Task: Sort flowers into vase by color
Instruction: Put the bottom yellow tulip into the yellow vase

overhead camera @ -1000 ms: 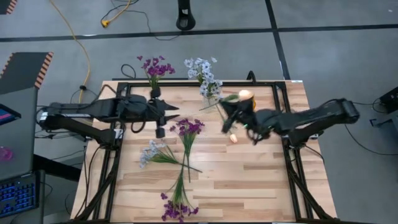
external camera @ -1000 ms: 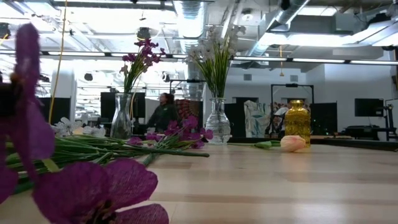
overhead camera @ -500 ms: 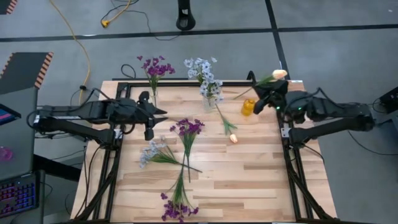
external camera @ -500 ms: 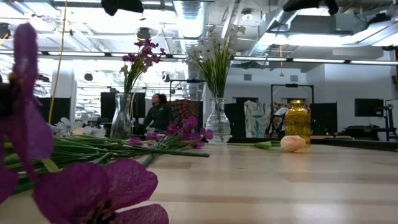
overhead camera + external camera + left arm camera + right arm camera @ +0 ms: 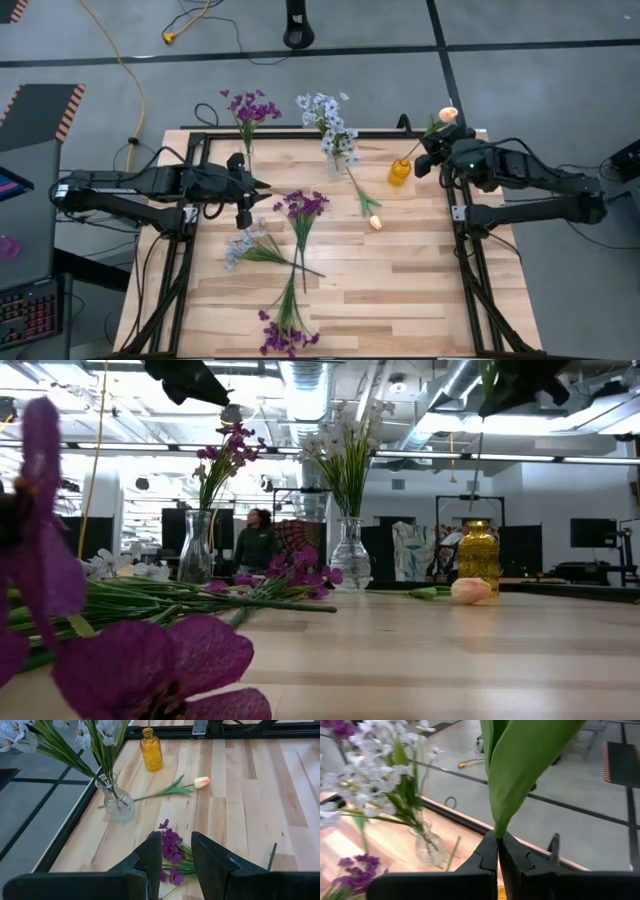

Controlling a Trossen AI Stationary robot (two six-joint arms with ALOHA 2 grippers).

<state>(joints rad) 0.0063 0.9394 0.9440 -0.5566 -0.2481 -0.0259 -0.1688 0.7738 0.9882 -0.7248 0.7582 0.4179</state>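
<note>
The right gripper (image 5: 432,160) hangs above the desk's 2 o'clock corner, its arm reaching in from the right, clamped on the green stem of a peach tulip (image 5: 447,115) whose stem tip points down at the yellow bottle (image 5: 399,172). The left gripper (image 5: 244,190) hovers over the desk's 10 o'clock area, its fingers (image 5: 212,861) parted a little and holding nothing. The pale wooden desk (image 5: 420,280) carries loose purple sprigs (image 5: 303,206), a white sprig (image 5: 245,243) and a second tulip (image 5: 375,222). Two glass vases stand at 12 o'clock, one with purple flowers (image 5: 250,108), one with white flowers (image 5: 326,118). A person (image 5: 256,542) stands in the room behind
</note>
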